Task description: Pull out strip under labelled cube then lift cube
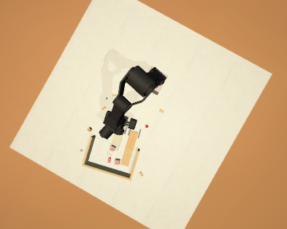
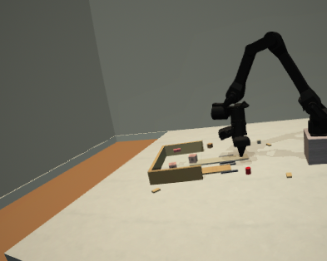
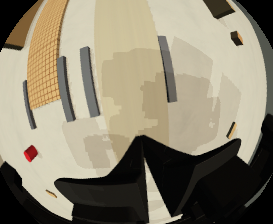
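Gripper's shut over the pale strip, and no cube label I can actually read

Can't make out any writing or brand. The two pinkish cubes have dark marks on them, but they're too small to read, so I can't tell which is the labelled one. One cube (image 1: pixel 112 148) (image 2: pixel 192 158) sits by the tray end of the pale strip (image 1: pixel 117 141) (image 2: pixel 214 160) (image 3: pixel 129 85); the other cube (image 1: pixel 117 161) (image 2: pixel 172 164) is deeper in the tray (image 1: pixel 107 171) (image 2: pixel 176 174) (image 3: pixel 219 6), near a small red block (image 1: pixel 109 160) (image 2: pixel 176 150).

The gripper (image 2: pixel 241 155) (image 3: pixel 140 139) is closed up, tips together at the arm-side end of the pale strip — I don't see anything pinched in it, and I can't tell if the tips touch the strip.

A woven-look orange strip (image 1: pixel 129 147) (image 2: pixel 215 169) (image 3: pixel 45 55) lies alongside, with grey bars (image 3: pixel 90 82) flanking the strips. Outside the tray there's a red cylinder (image 1: pixel 147 126) (image 2: pixel 248 170) (image 3: pixel 30 153) and an orange-brown block (image 1: pixel 89 129) (image 2: pixel 210 145) (image 3: pixel 236 38).

From the top, the arm (image 1: pixel 140 80) (image 2: pixel 243 66) hides the fingertips; the exterior shows them pointing down. The wrist cam shows four bars but neither pink cube.
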Motion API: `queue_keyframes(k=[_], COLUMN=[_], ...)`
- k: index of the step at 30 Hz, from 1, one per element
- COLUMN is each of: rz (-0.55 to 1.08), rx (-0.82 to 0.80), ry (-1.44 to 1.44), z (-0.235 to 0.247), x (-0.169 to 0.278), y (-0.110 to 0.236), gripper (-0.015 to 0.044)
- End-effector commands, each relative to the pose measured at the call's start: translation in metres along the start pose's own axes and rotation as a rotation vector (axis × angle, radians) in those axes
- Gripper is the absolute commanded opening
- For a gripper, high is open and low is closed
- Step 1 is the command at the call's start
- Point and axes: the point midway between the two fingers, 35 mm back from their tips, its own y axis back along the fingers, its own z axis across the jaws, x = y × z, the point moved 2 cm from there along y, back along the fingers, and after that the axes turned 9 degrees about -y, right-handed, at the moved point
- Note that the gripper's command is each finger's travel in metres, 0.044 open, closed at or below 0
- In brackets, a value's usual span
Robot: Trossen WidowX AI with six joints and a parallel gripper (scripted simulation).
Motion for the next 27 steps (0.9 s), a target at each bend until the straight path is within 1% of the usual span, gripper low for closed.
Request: queue_keyframes(k=[1,27], rz=[0.022,0.025], rx=[0.001,0.002], ry=[0.001,0.001], z=[-0.002,-0.009], x=[0.012,0.05], y=[-0.004,-0.003], gripper=[0.0,0.0])
